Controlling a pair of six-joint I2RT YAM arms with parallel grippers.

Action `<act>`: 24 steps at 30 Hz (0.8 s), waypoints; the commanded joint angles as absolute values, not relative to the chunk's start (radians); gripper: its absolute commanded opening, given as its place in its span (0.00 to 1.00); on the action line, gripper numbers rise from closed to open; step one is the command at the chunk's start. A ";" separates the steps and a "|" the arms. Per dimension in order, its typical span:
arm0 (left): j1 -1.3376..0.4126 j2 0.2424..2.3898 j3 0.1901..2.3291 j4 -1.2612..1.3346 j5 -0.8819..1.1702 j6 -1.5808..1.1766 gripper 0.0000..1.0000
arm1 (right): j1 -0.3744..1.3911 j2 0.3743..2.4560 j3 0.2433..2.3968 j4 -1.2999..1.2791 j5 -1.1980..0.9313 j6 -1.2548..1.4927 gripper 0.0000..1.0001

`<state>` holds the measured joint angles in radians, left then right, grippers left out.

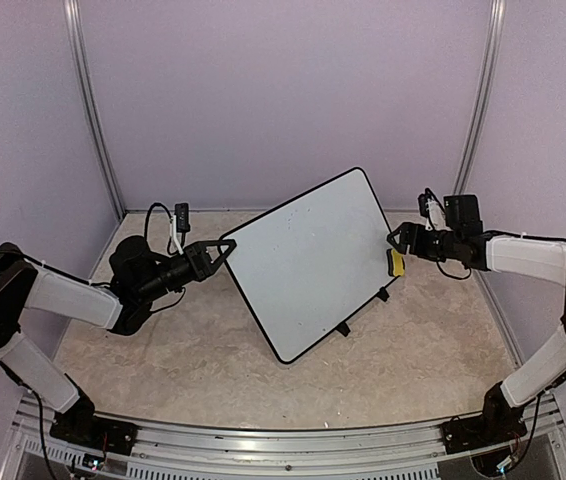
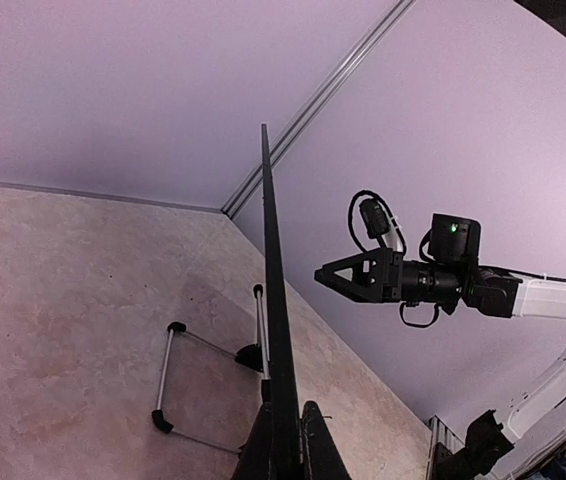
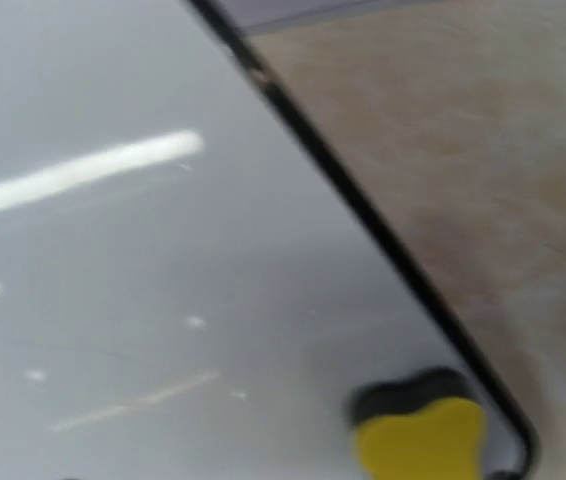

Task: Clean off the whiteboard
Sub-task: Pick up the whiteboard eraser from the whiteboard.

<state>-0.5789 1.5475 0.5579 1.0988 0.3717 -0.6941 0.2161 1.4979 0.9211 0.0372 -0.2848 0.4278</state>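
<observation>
The whiteboard (image 1: 308, 260) stands tilted on the table, its face showing only faint smears (image 3: 123, 405) and light glare. My left gripper (image 1: 225, 245) is shut on the board's left corner; in the left wrist view the black rim (image 2: 271, 300) runs edge-on between the fingers (image 2: 315, 445). The board's wire stand (image 2: 178, 380) rests on the table behind it. My right gripper (image 1: 395, 240) is at the board's right edge, with a yellow sponge (image 1: 396, 263) just under its tip. The sponge (image 3: 420, 440) lies against the board near its rounded corner. The right fingers are out of the right wrist view.
The marbled tabletop (image 1: 163, 350) is enclosed by lilac walls with metal corner posts (image 1: 93, 110). The stand's black feet (image 1: 343, 328) poke out below the board's lower edge. A metal rail (image 1: 263, 440) runs along the near edge between the arm bases.
</observation>
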 commanded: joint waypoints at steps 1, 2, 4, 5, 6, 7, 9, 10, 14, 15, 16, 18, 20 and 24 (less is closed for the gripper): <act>-0.592 1.535 0.575 1.169 0.422 -0.671 0.00 | 0.218 1.509 0.881 -0.020 -0.182 0.378 0.72; -0.592 1.536 0.575 1.172 0.422 -0.670 0.00 | 0.218 1.520 0.880 -0.017 -0.183 0.376 0.67; -0.594 1.537 0.576 1.171 0.423 -0.672 0.00 | 0.218 1.544 0.879 -0.006 -0.181 0.372 0.62; -0.594 1.538 0.575 1.172 0.424 -0.672 0.00 | 0.218 1.557 0.879 -0.002 -0.179 0.370 0.62; -0.594 1.538 0.575 1.171 0.424 -0.671 0.00 | 0.217 1.569 0.881 -0.002 -0.174 0.366 0.58; -0.595 1.537 0.575 1.172 0.424 -0.671 0.00 | 0.218 1.582 0.885 -0.002 -0.168 0.366 0.55; -0.596 1.537 0.575 1.171 0.422 -0.670 0.00 | 0.218 1.604 0.891 0.011 -0.171 0.364 0.54; -0.597 1.537 0.575 1.170 0.421 -0.669 0.00 | 0.218 1.615 0.894 0.023 -0.179 0.362 0.53; -0.595 1.535 0.576 1.167 0.420 -0.666 0.00 | 0.218 1.645 0.902 0.034 -0.196 0.361 0.52; -0.595 1.534 0.575 1.167 0.420 -0.666 0.00 | 0.218 1.649 0.902 0.037 -0.197 0.360 0.52; -0.596 1.533 0.575 1.167 0.419 -0.666 0.00 | 0.218 1.653 0.902 0.041 -0.197 0.358 0.52; -0.594 1.534 0.575 1.167 0.420 -0.667 0.00 | 0.217 1.661 0.903 0.043 -0.198 0.355 0.52; -0.595 1.537 0.576 1.170 0.419 -0.667 0.00 | 0.218 1.666 0.906 0.046 -0.196 0.354 0.52; -0.594 1.536 0.576 1.170 0.420 -0.667 0.00 | 0.217 1.673 0.905 0.060 -0.200 0.368 0.41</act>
